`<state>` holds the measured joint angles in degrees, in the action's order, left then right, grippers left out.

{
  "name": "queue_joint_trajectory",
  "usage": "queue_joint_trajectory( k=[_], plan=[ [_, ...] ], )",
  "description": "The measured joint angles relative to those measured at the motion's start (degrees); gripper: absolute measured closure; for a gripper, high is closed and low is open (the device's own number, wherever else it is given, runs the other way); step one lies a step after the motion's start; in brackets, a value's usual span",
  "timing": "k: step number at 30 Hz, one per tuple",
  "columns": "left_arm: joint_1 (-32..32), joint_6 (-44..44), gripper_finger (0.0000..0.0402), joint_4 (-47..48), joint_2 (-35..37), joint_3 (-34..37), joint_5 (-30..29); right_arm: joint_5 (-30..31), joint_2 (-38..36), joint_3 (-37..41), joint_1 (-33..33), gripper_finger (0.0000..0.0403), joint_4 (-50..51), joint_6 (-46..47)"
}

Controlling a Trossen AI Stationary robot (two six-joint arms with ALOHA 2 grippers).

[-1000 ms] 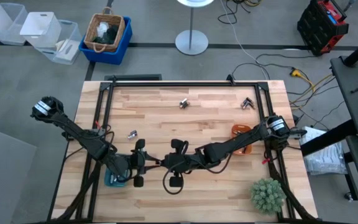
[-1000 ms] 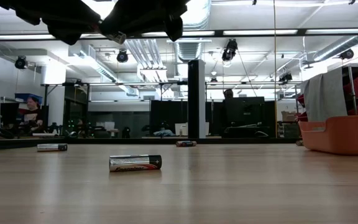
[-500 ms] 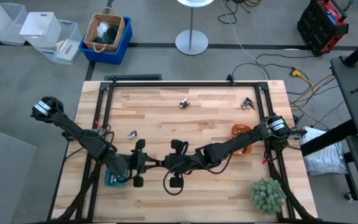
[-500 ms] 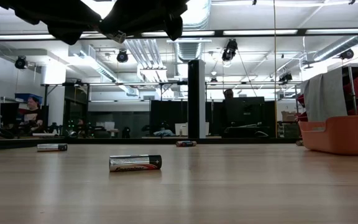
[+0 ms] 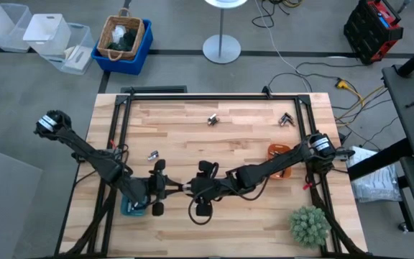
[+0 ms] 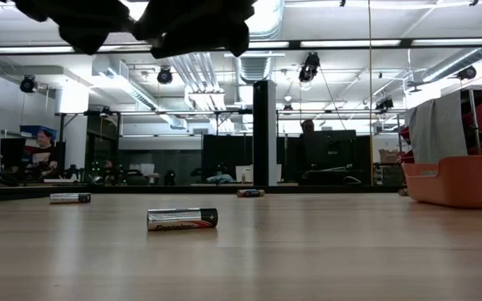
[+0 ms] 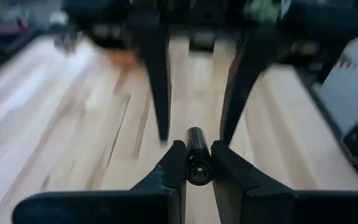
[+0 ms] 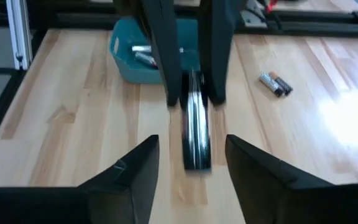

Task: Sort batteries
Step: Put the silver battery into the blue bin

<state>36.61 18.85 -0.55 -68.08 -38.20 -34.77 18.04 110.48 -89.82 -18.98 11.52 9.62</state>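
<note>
The two arms meet at lower centre of the high view for a handover above the table (image 5: 250, 137). The left pincer (image 7: 191, 163) is clamped on a battery (image 7: 195, 155), its fingers pressed to one end while the free end points toward the right arm. The right pincer (image 8: 191, 163) stands with fingers spread, the battery lying between them but not yet touched.

To do this step well:
- Close the right fingers squarely on the free end, in line with the battery's axis.
- Release the left pincer only once that grip looks firm; a slanted pinch on a smooth cylinder is likely to squirt it out.

Other batteries lie loose: one (image 6: 182, 219) near the camera in the low view, a pair (image 8: 276, 83) beside the teal tray (image 8: 129, 65).
</note>
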Motion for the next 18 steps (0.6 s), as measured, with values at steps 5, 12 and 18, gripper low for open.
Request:
queue_joint_trajectory(
  k=[5,12,18],
  plan=[
    [1.70,14.46,0.0371,28.75,-0.31,-11.00,1.20,0.00,-2.11,0.00,-0.13,0.0208,4.65,0.97],
    [6.07,31.87,0.0371,60.54,-4.58,-26.55,12.88,-0.03,-4.10,0.00,-0.13,0.0215,10.78,1.02],
    [8.85,43.13,0.0371,77.45,-8.11,-34.20,21.04,-0.21,-4.18,0.00,-0.13,0.0221,13.06,1.46]
  ],
)
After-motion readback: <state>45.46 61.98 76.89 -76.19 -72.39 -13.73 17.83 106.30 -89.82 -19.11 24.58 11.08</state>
